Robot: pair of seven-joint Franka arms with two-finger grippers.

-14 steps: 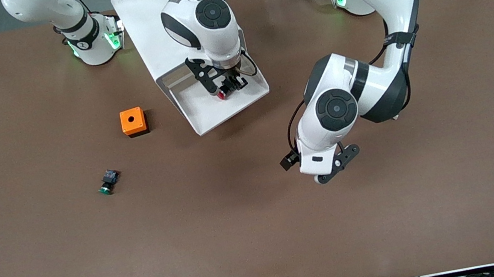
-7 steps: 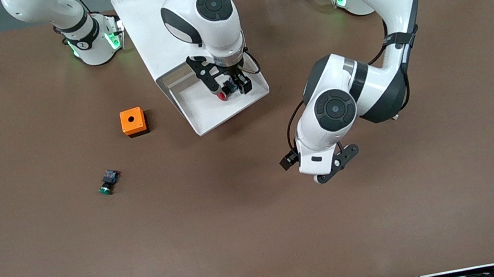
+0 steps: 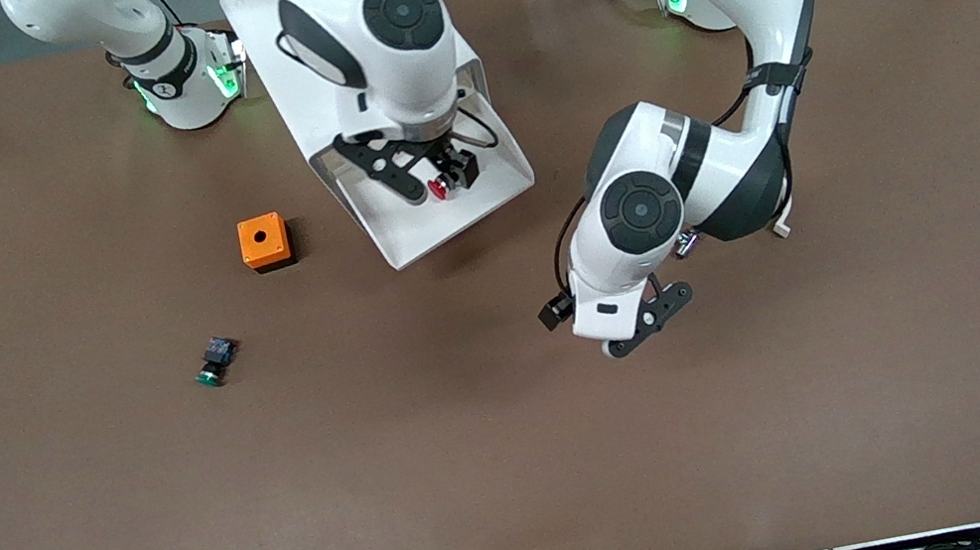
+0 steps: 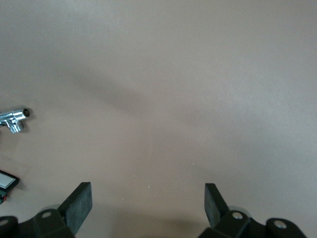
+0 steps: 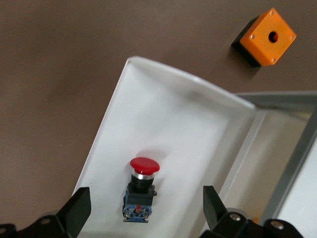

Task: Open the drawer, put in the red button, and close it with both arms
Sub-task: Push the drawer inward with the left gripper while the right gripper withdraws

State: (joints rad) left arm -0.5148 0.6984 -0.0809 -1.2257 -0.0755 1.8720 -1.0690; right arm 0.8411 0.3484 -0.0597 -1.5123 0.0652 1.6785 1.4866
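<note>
The drawer [image 3: 402, 230] is pulled out of the white cabinet [image 3: 276, 30], its tray open toward the front camera. The red button [image 3: 438, 187] lies on its side on the tray floor, and the right wrist view shows it [image 5: 142, 186] on the white tray [image 5: 148, 119]. My right gripper [image 3: 440, 173] is well above the button, open and empty, and in the right wrist view [image 5: 146, 210] its fingers stand apart on either side without touching it. My left gripper [image 3: 621, 332] is open and empty over bare table, nearer the front camera than the drawer; the left wrist view [image 4: 148, 208] shows this too.
A small orange box with a hole [image 3: 262, 241] stands beside the drawer toward the right arm's end, and also shows in the right wrist view [image 5: 264, 37]. A green-capped button [image 3: 213, 362] lies nearer the front camera than the box.
My right gripper opened, let go of the red button and rose; the button stays in the drawer. My left arm shifted a little toward the drawer.
</note>
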